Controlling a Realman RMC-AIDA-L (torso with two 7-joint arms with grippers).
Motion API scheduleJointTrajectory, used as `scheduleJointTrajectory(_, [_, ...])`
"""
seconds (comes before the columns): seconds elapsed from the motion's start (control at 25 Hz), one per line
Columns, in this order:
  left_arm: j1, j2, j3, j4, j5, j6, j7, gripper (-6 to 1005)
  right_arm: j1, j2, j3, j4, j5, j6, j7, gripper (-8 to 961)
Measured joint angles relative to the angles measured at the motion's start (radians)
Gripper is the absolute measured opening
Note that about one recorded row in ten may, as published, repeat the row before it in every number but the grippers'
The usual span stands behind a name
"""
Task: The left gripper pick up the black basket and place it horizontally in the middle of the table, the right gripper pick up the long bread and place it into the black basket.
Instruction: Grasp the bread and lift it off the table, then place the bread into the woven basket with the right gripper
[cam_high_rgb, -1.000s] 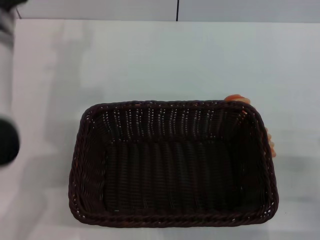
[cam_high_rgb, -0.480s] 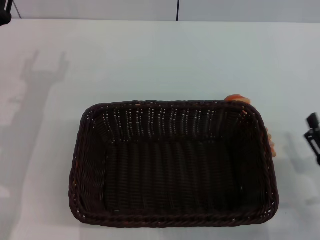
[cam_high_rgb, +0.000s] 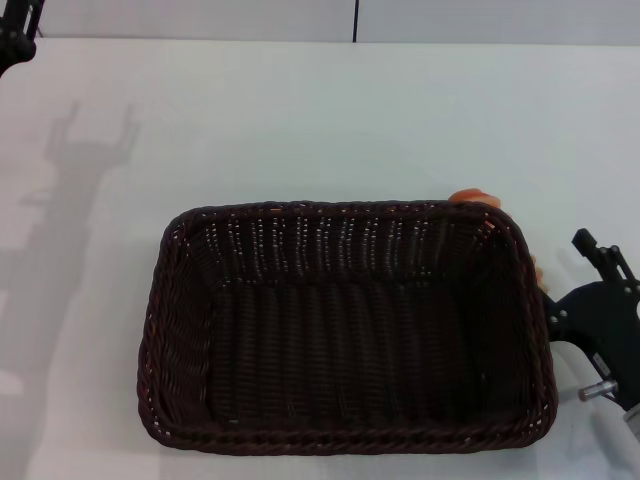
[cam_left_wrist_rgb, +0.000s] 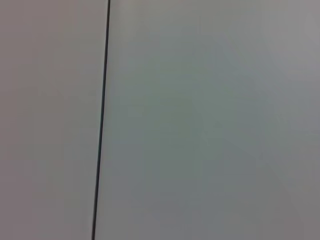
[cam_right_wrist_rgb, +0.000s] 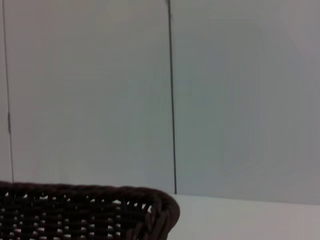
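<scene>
The black basket (cam_high_rgb: 345, 325) lies lengthwise on the white table (cam_high_rgb: 300, 120), empty, in the near middle of the head view. Its rim also shows in the right wrist view (cam_right_wrist_rgb: 100, 202). The long bread (cam_high_rgb: 468, 197) lies outside the basket against its right side. Only orange bits show at the far right corner and along the right rim; the rest is hidden. My right gripper (cam_high_rgb: 592, 305) is a black claw just right of the basket, close to the bread. My left gripper (cam_high_rgb: 15, 30) is at the far left corner, mostly out of frame.
The table's far edge meets a pale wall with a dark vertical seam (cam_high_rgb: 355, 20). The left wrist view shows only this wall and a seam (cam_left_wrist_rgb: 102, 120). The left arm's shadow (cam_high_rgb: 70, 200) falls on the table's left side.
My right gripper has come in from the right edge and now sits beside the basket's right side. My left arm has drawn back to the far left corner. The basket has not moved.
</scene>
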Motion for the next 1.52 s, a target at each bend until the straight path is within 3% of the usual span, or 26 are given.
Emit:
scheduleJointTrajectory(0.56, [-0.022, 0.000, 0.041, -0.007, -0.006, -0.032, 0.050, 724, 0.069, 0.001, 0.004, 0.002, -0.011, 0.173, 0.007, 831])
scheduleJointTrajectory(0.84, [-0.022, 0.000, 0.053, -0.010, -0.006, -0.033, 0.067, 724, 0.064, 0.001, 0.015, 0.002, -0.077, 0.196, -0.003, 824])
scheduleJointTrajectory(0.96, [-0.022, 0.000, 0.053, -0.010, -0.007, -0.033, 0.068, 724, 0.044, 0.001, 0.043, 0.005, -0.071, 0.179, -0.004, 702])
scheduleJointTrajectory(1.08, [-0.023, 0.000, 0.055, -0.010, -0.008, -0.033, 0.069, 724, -0.001, -0.001, 0.092, 0.004, -0.069, 0.099, -0.004, 609])
scheduleJointTrajectory(1.28, [-0.023, 0.000, 0.065, -0.009, -0.007, -0.036, 0.070, 724, -0.122, -0.003, 0.182, -0.009, -0.069, -0.206, -0.006, 551])
scheduleJointTrajectory(1.52, [-0.023, 0.000, 0.066, -0.009, -0.008, -0.049, 0.070, 724, -0.160, -0.005, 0.135, -0.014, -0.206, -0.540, -0.006, 513])
